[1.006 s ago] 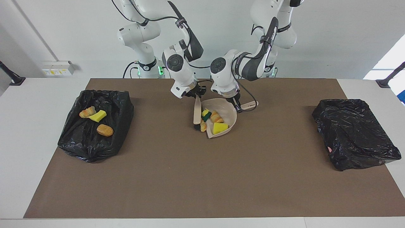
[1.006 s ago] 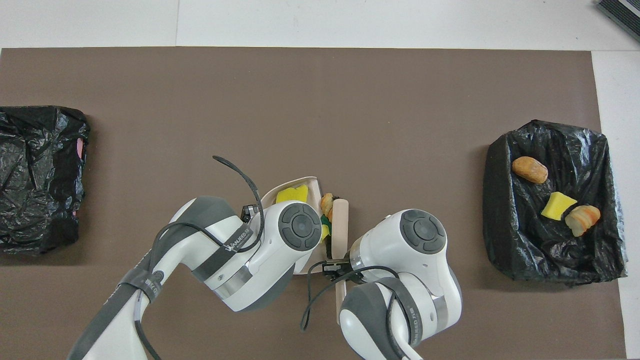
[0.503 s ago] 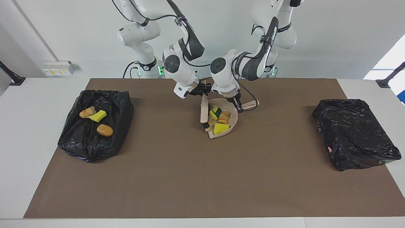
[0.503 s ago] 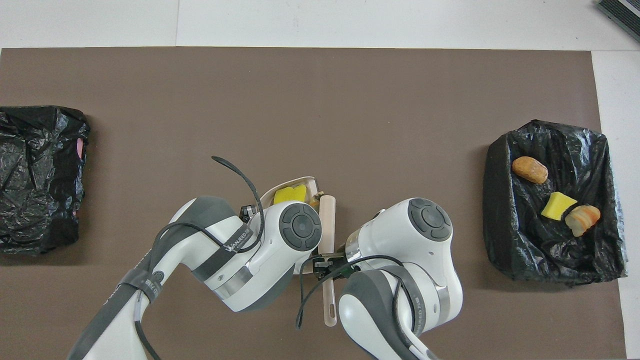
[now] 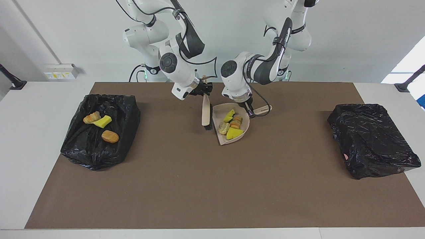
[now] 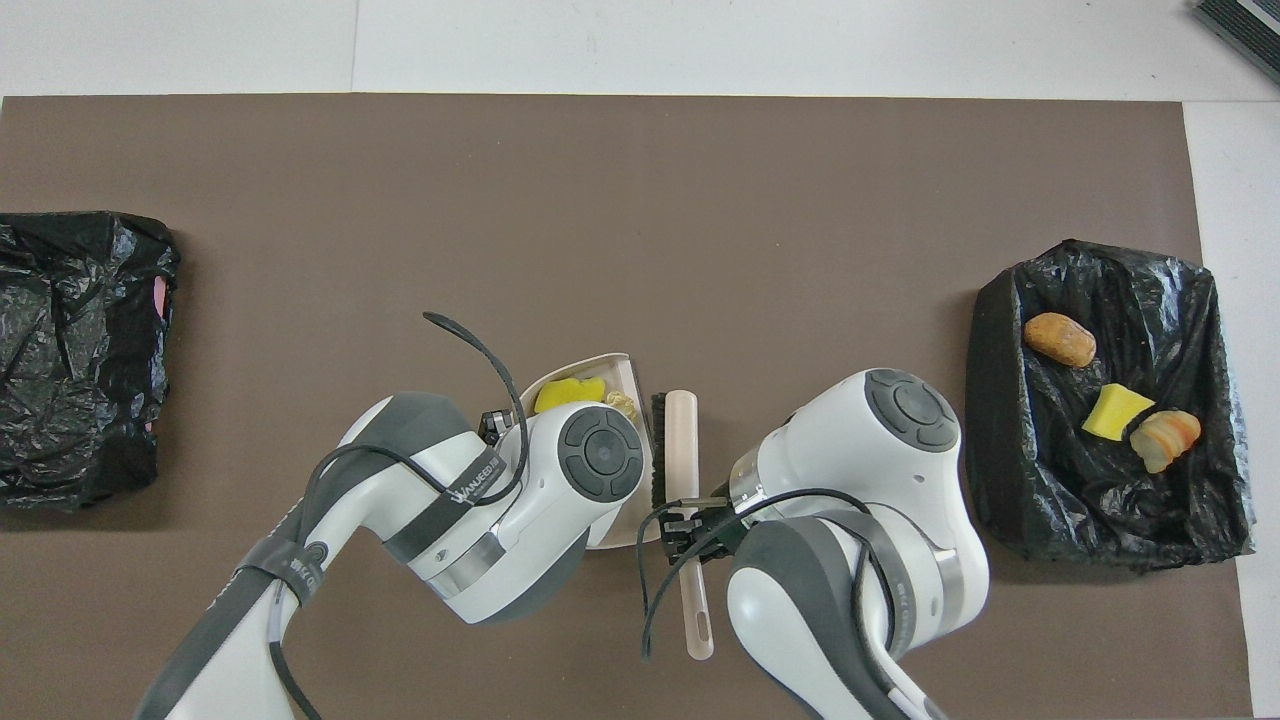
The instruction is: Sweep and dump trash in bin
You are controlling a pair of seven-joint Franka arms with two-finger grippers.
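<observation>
Sweep done: four trash bits point(image 5: 232, 124) in the dustpan point(image 5: 245, 127) gripped by left claw point(image 5: 249, 112), three already in the bin point(image 5: 99, 131) at the right arm's end, right claw point(image 5: 203, 90) clamps brush point(image 5: 207, 113); dump left.

A brown mat point(image 5: 212, 186) covers the white table point(image 5: 30, 149), with a wall socket box point(image 5: 61, 70) nearby
</observation>
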